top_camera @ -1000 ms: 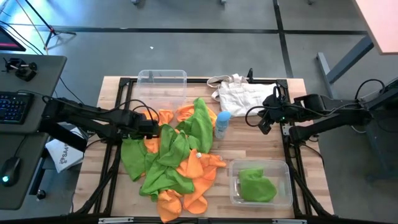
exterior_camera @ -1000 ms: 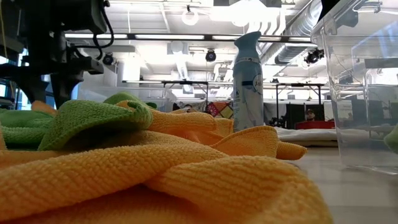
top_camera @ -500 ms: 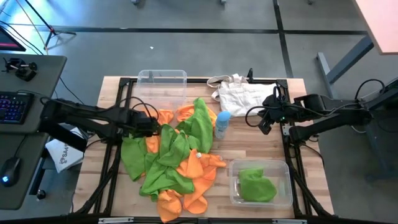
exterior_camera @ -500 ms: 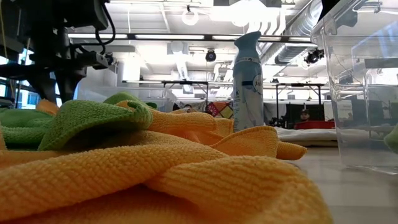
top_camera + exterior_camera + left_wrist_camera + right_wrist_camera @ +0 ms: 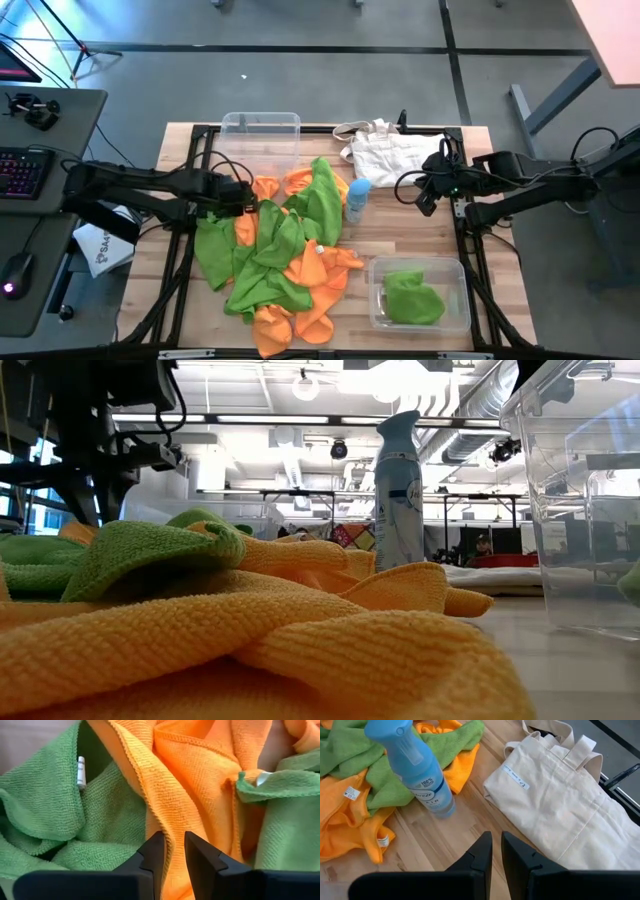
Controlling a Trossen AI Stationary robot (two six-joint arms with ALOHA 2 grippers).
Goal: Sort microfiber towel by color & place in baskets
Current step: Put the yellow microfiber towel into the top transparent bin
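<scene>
The soft, light microfiber towels (image 5: 285, 255) are heaped at frame centre. An orange fold (image 5: 172, 795) is being pinched between the left gripper's (image 5: 172, 851) narrowed jaws; raised edges are best taken.

I see orange and green towels (image 5: 285, 255) heaped mid-tabletop; empty basket (image 5: 261, 140) at 12 o'clock, green-filled basket (image 5: 418, 293) at 4.
</scene>
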